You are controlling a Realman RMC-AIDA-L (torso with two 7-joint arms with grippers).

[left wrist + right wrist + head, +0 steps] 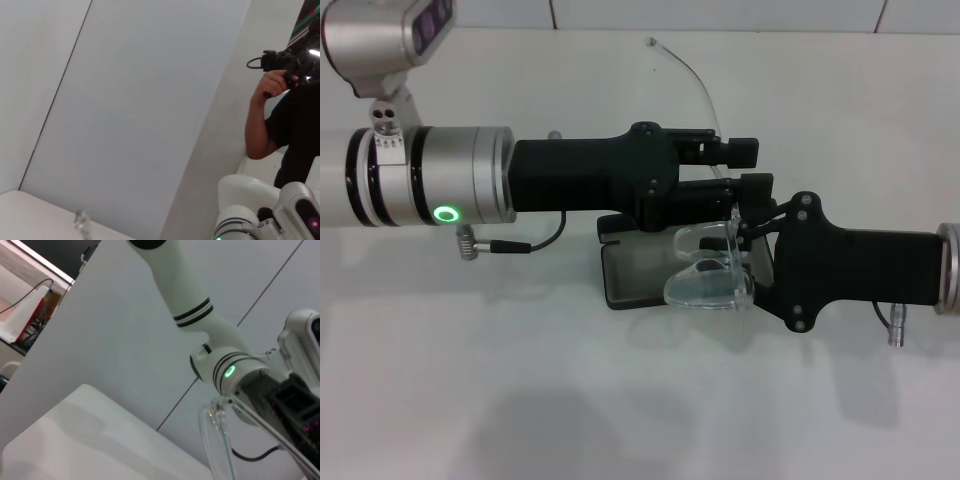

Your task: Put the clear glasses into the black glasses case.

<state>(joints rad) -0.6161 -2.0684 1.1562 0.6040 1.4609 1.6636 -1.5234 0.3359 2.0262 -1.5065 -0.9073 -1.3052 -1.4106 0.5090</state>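
White desk (620,400): black glasses case (635,275) open, mid-desk, grey lining up, part hidden under left gripper (745,165).

Left gripper over case's far edge; finger state unclear.

Right gripper (745,235) clamped on clear glasses (710,275), lens over case's right end.

Risk: grippers crowd, collision; glasses overhang rim, may tip out on release.

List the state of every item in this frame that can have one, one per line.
clear glasses: off the table, above the case, one arm sticking out behind the grippers.
black glasses case: lying open on the table, lining showing, no glasses in it.
left gripper: above the case, reaching toward the glasses.
right gripper: at the glasses' lens end.
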